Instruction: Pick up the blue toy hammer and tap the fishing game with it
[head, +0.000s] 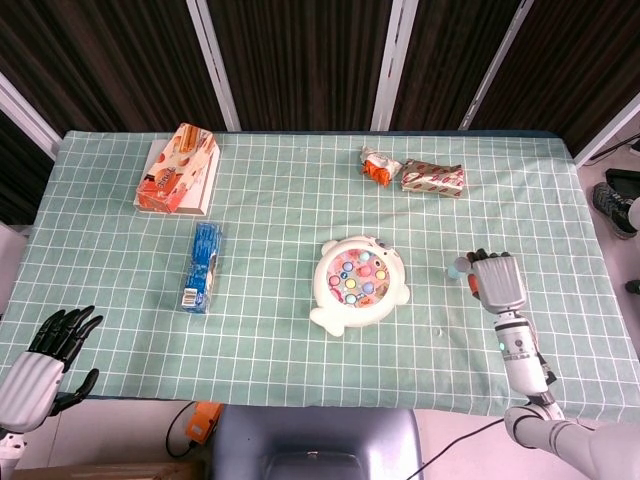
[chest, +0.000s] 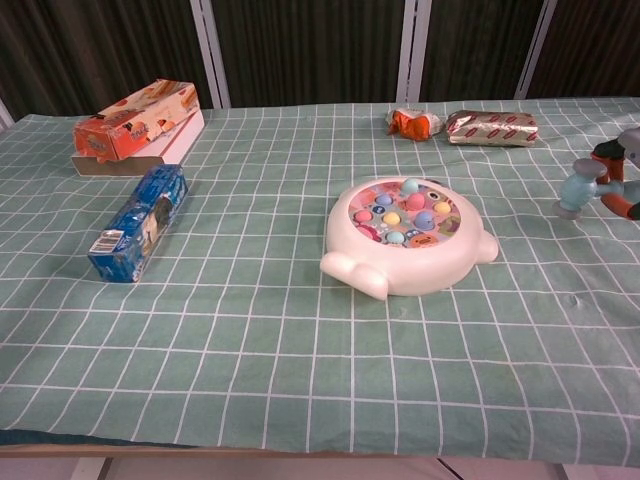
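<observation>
The white round fishing game (head: 356, 283) (chest: 408, 239) with coloured fish sits mid-table. My right hand (head: 494, 283) hangs to the right of it, well apart, and holds the blue toy hammer. The hammer's pale blue head (head: 458, 268) (chest: 578, 188) sticks out to the left of the hand, above the cloth. In the chest view only the edge of the right hand (chest: 627, 172) shows at the right border. My left hand (head: 45, 355) hangs off the table's near left corner with fingers spread, holding nothing.
An orange box (head: 179, 169) lies at the back left and a blue packet (head: 202, 266) in front of it. A small orange packet (head: 377, 166) and a foil snack pack (head: 432, 177) lie at the back right. The green checked cloth (head: 280, 220) covers the table.
</observation>
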